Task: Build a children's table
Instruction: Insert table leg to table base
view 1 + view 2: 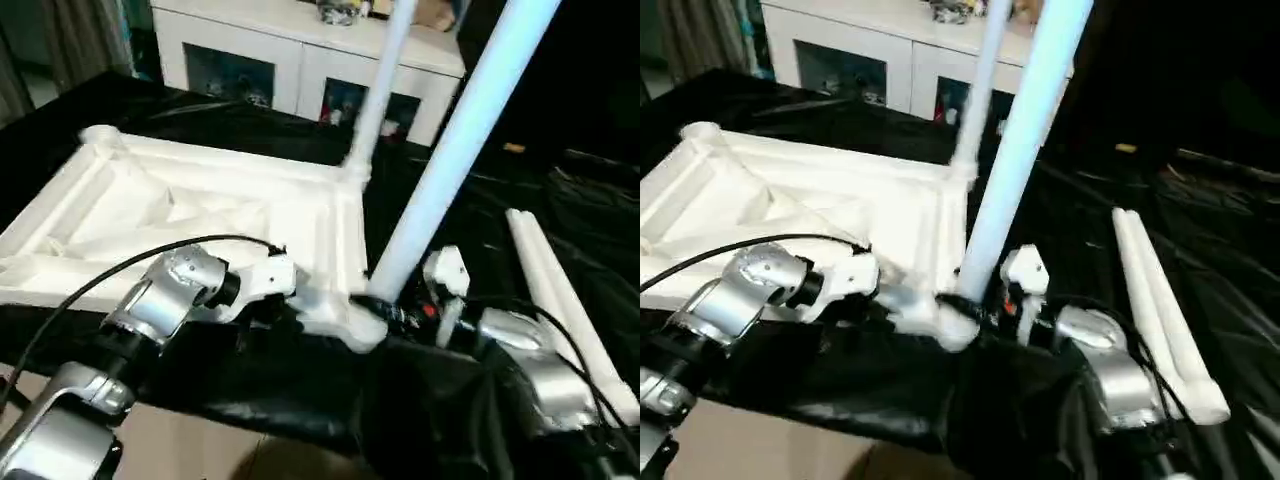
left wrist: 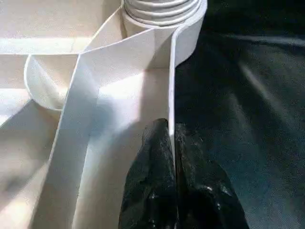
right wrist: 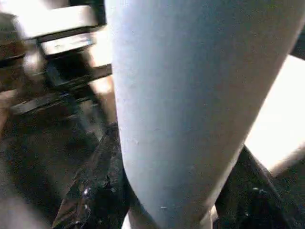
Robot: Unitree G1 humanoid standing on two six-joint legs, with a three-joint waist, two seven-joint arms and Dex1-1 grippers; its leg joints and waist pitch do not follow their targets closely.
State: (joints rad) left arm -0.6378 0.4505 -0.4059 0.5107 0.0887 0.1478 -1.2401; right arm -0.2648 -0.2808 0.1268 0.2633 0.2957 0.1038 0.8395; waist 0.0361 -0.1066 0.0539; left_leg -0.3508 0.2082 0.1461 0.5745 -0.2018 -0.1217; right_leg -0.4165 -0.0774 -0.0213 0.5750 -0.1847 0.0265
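The children's table top [image 1: 130, 200] lies upside down on black sheeting, its ribbed underside facing up. One white leg [image 1: 378, 90] stands in the far right corner socket. A second leg [image 1: 455, 150] rises tilted from the near right corner socket [image 1: 352, 325], and my right gripper [image 1: 388, 308] is shut on it low down; its fingers [image 3: 97, 183] flank the tube. My left gripper [image 2: 170, 131] is shut on the top's thin side wall [image 2: 172, 81] just short of that socket. Two more legs [image 1: 565, 290] lie side by side on the right.
A white cabinet with glass doors [image 1: 300, 55] stands behind the work surface. Crinkled black sheeting [image 1: 510, 190] covers the surface and hangs over its near edge. Pale floor [image 1: 200, 450] shows below that edge.
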